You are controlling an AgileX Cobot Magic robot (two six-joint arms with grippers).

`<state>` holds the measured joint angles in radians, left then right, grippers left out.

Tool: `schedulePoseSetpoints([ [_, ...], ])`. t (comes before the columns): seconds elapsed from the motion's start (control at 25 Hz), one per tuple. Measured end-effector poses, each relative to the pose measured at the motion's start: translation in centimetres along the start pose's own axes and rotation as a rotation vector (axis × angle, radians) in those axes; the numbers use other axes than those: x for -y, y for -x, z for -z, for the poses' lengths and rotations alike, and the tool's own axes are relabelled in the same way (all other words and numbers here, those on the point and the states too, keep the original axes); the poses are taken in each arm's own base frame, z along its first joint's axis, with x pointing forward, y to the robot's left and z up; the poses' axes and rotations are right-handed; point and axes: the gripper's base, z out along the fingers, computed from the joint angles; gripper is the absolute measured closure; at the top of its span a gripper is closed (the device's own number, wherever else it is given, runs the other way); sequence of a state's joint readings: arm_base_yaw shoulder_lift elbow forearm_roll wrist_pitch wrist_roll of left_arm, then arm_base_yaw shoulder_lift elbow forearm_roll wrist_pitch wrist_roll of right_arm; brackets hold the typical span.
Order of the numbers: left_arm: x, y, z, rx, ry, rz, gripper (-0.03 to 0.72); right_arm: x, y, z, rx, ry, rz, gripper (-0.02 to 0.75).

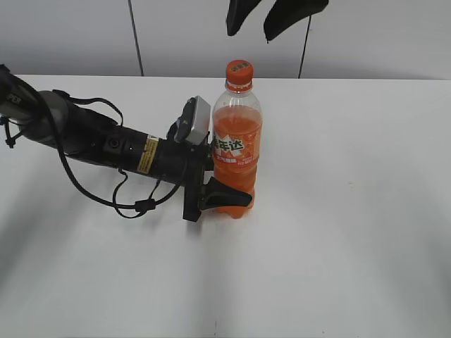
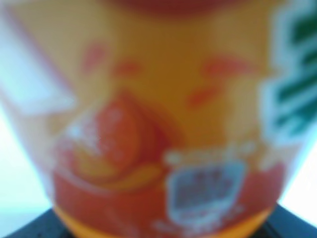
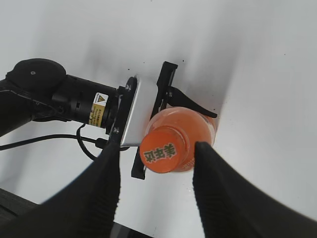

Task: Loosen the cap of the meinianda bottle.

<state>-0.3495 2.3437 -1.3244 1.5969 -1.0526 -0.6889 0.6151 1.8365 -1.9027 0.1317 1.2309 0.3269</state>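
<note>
The meinianda bottle (image 1: pixel 237 151) stands upright on the white table, clear plastic with orange drink and an orange label. Its orange cap (image 1: pixel 239 74) is on the neck. My left gripper (image 1: pixel 218 184) reaches in from the left and is shut on the bottle's lower body; in the left wrist view the blurred label (image 2: pixel 158 124) fills the picture. My right gripper (image 1: pixel 275 21) hangs open above the bottle, a little above the cap. In the right wrist view its two black fingers (image 3: pixel 156 163) stand on either side of the cap (image 3: pixel 165 150) without touching it.
The white table (image 1: pixel 352 211) runs out on all sides of the bottle. The left arm (image 1: pixel 91 137) and its black cable (image 1: pixel 127 204) lie across the left half. A pale wall with dark seams (image 1: pixel 135 35) is behind.
</note>
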Motion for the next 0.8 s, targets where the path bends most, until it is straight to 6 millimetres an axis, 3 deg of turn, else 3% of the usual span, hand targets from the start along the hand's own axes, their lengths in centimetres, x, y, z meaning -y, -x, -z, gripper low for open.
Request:
schedulePoseSetpoints([
  [0.2, 0.0, 0.0, 0.0, -0.001, 0.001, 0.000, 0.280, 0.1, 0.1, -0.8, -0.016, -0.005, -0.019, 0.377],
  [0.44, 0.0, 0.0, 0.0, 0.000, 0.002, 0.001, 0.280, -0.1, 0.0, -3.3, -0.070, -0.014, -0.029, 0.377],
  [0.8, 0.0, 0.0, 0.0, 0.000, 0.002, 0.001, 0.280, -0.1, 0.0, -3.3, -0.072, -0.011, -0.048, 0.376],
])
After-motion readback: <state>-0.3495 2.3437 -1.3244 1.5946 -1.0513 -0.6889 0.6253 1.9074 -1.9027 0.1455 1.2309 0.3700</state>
